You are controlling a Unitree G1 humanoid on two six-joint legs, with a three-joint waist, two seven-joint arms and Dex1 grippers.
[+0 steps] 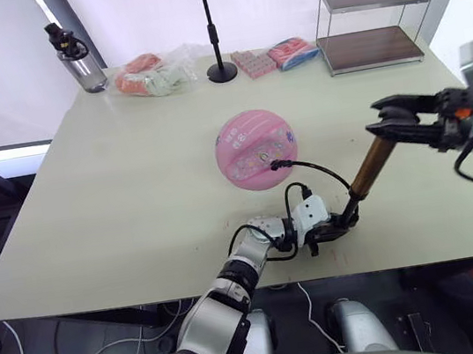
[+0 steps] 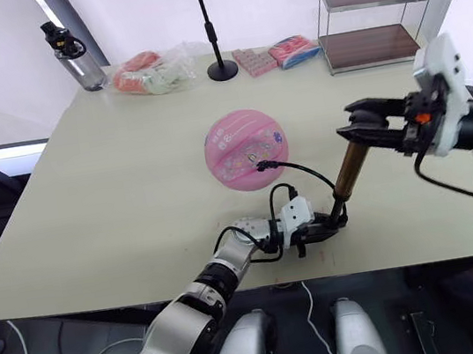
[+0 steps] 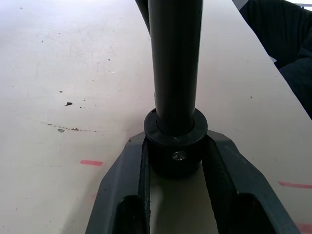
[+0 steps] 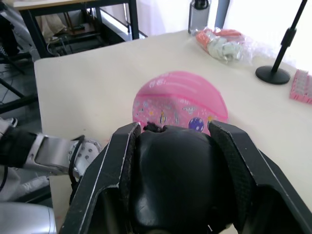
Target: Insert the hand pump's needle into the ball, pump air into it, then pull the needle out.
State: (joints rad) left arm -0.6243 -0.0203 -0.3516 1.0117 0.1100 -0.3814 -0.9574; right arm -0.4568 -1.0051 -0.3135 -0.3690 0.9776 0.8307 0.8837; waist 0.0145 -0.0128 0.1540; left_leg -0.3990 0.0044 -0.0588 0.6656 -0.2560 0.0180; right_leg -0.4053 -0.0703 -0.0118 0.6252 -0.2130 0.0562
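Risk, needle: I judge the biggest danger is the needle (image 1: 273, 166) working loose, because the pump leans and each stroke would tug the hose (image 1: 320, 167) sideways on the ball.
Risk, base: my left gripper's grasp is low on the pump; if the base cap skids on the surface (image 1: 113, 186), the cylinder could tip and drag the hose with it.
Risk, ball: the ball (image 1: 256, 150) lies free near the middle of the surface, nothing bracing it, so a hard pull on the hose could roll it toward me.
Left gripper (image 1: 333, 229): clenched around the black bottom cap of the hand pump (image 1: 370, 168), near the front edge of the surface; in the left wrist view the two fingers (image 3: 127, 165) press the cap from both sides.
Right gripper (image 1: 393, 122): clamped on the black T-handle at the pump's raised end; the right wrist view has the fingers (image 4: 114, 161) spread fairly wide with the handle filling the space between them.
Pump: tilted, base down by my left gripper, handle up and to my right.
Needle and hose: the hose loops from the base to the ball's near side, where the fitting touches the skin; the pin itself is too small to make out.
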